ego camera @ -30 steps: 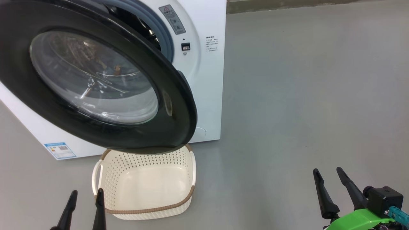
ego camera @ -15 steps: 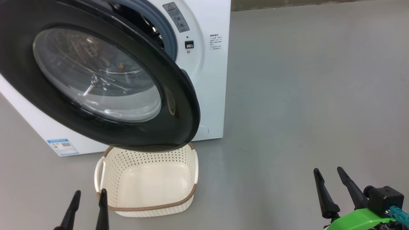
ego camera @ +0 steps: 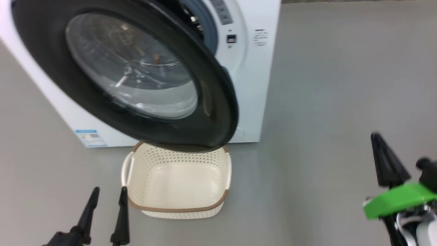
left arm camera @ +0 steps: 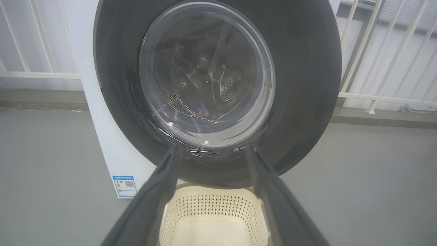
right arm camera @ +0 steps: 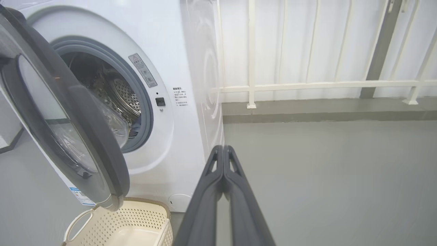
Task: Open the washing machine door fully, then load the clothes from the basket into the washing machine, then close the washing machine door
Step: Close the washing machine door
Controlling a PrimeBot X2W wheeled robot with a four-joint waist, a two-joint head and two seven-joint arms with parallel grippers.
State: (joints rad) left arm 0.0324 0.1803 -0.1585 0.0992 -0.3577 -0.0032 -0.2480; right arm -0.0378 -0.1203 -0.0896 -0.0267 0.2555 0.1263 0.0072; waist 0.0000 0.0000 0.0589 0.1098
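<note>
At the lower left of the head view, the left gripper [ego camera: 110, 190] is hovering over the grey floor [ego camera: 324, 102] with its two dark fingers spread apart, holding nothing. At the lower right, the right gripper [ego camera: 377, 140] is showing its fingers pressed together, also empty.

Just beyond the left gripper, the basket [ego camera: 177, 209] is sitting on the floor, looking empty inside. The washing machine door [ego camera: 218, 112] is hanging part-open over the basket's far end, filling the upper left. Behind it, the white washing machine [ego camera: 259, 85] is standing with its drum exposed.

A small orange-brown smudge seen through the glass may be the clothes [left arm camera: 205, 112], but it is too blurred to be sure.

The door is probably swinging stiffly and heavily on its hinge. Its glossy rim looks slippery, so pushing flat on the black free edge seems wiser than pressing the glass.
</note>
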